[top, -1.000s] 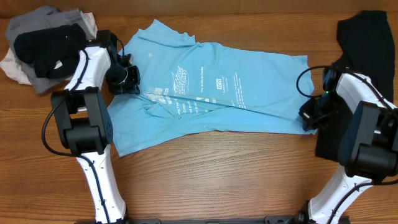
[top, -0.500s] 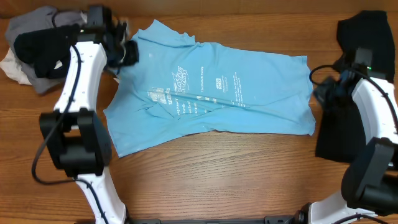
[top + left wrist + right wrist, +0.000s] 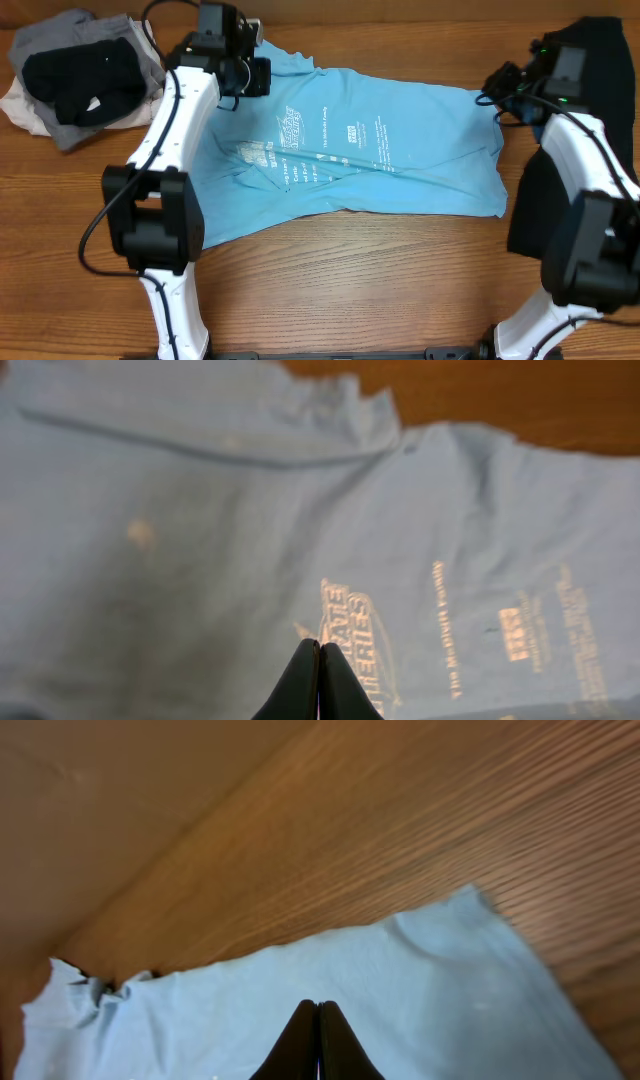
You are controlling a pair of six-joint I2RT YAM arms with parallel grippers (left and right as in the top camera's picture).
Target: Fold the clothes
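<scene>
At the far left of the table [image 3: 350, 300], a heap of gray, black and white garments [image 3: 70, 80] lies bunched. My left end effector [image 3: 320, 660], fingers pinched together with nothing between them, hangs over the collar end of the sky-blue T-shirt [image 3: 400, 150]. The shirt lies spread across the table's middle, white print facing up. My right end effector [image 3: 318, 1020], likewise clenched and empty, hovers at the shirt's far right hem corner. A plain black garment [image 3: 528, 225] lies along the table's right edge.
</scene>
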